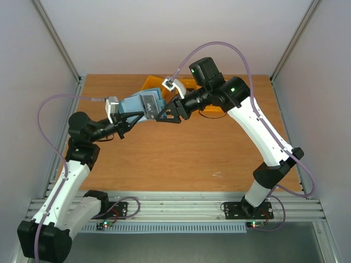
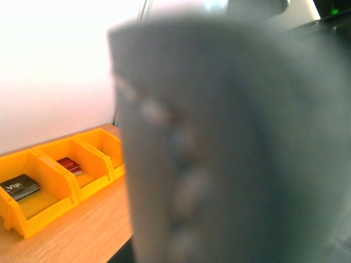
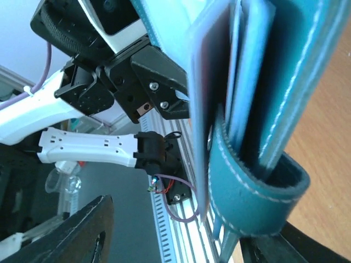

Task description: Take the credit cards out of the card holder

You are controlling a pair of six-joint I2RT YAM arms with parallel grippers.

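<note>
My left gripper is shut on the slate-blue card holder and holds it above the table. The holder fills the left wrist view as a blur and hides the left fingers. A dark credit card shows on the holder's face. In the right wrist view this card pokes out edge-on from the holder's pockets, above the closure tab. My right gripper is open, with its jaws wide on either side of the card and the holder's end; it also shows in the top view.
Yellow bins stand at the table's back, behind the grippers. In the left wrist view the bins hold a black card and a red card. Wooden table surface lies below and in front of the grippers.
</note>
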